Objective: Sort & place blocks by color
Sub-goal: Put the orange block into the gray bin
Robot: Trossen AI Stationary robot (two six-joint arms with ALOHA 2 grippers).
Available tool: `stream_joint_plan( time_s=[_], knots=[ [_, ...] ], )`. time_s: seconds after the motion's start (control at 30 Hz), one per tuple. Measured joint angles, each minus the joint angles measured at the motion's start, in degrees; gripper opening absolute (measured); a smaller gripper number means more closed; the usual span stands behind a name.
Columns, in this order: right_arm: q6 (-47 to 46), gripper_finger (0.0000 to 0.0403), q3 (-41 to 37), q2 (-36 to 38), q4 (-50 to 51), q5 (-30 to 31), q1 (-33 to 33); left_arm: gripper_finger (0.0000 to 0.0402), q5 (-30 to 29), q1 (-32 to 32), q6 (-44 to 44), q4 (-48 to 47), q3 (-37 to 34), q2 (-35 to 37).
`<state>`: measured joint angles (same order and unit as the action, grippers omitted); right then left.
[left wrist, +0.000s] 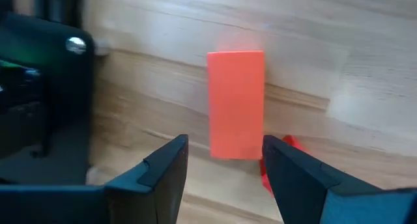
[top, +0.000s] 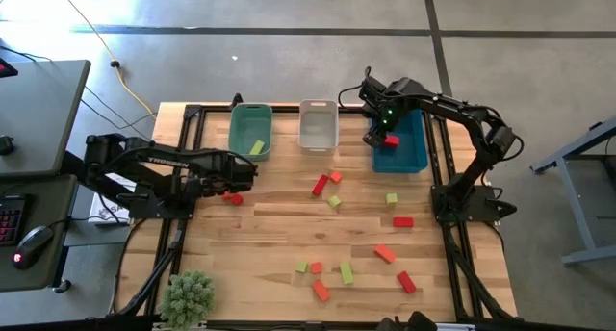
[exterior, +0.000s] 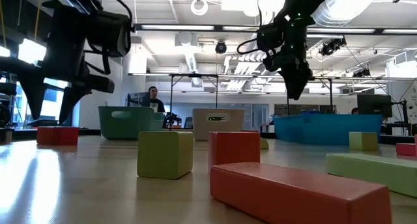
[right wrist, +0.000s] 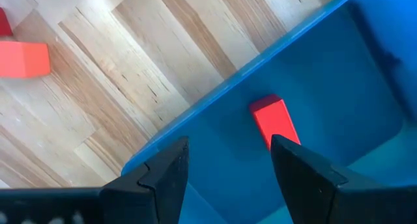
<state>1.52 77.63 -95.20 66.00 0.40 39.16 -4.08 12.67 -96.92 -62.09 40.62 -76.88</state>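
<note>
Sorting is at an early stage, judged from the layout: one yellow-green block (top: pixel 256 147) lies in the green bin (top: pixel 250 130), one red block (top: pixel 392 139) lies in the blue bin (top: pixel 402 148), the white bin (top: pixel 319 125) looks empty, and about a dozen blocks remain scattered across the counter (top: pixel 269 244). The right pincer (top: pixel 377 135) hangs released and empty over the blue bin, while the left pincer (left wrist: pixel 225 168) stands released just above an orange-red block (left wrist: pixel 236 104) near the counter's left edge. A small potted plant (top: pixel 188 297) sits at the near-left corner, clear of the blocks, and nothing visibly obstructs either arm.
</note>
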Motion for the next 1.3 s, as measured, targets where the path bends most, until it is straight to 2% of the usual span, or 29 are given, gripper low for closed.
stream_joint_plan(
  time_s=[0.37, 0.67, 0.93, 1.13, 1.2, 1.3],
  knots=[
    [-0.17, 0.0204, -0.01, 0.0, -1.22, 0.0, 0.0, 0.0186, 0.0, 0.07, 0.0, 3.14, -3.3, 0.0],
    [-0.2, 0.0204, -0.01, 0.0, -1.62, 0.0, 0.0, 0.0186, 0.67, 0.09, 0.0, 13.08, -8.78, 0.07],
    [-1.64, 0.0204, -0.01, 0.0, -1.71, 0.0, 0.0, 0.0183, -0.58, 0.07, 2.55, 13.67, -9.73, 0.17],
    [-3.13, 0.0204, -0.01, 0.0, -1.71, -0.57, -0.09, 0.0133, -1.22, 0.07, 7.84, 14.02, -9.73, 0.16],
    [-3.08, 0.0204, -0.01, 0.0, -1.64, -2.07, -0.17, 0.0111, -1.24, 0.07, 10.11, 13.93, -9.71, 0.22],
    [-3.05, 0.0204, -0.01, 0.0, -1.79, -5.76, -0.17, 0.0105, -0.83, 0.1, 13.53, 13.94, -9.71, 0.24]
  ],
)
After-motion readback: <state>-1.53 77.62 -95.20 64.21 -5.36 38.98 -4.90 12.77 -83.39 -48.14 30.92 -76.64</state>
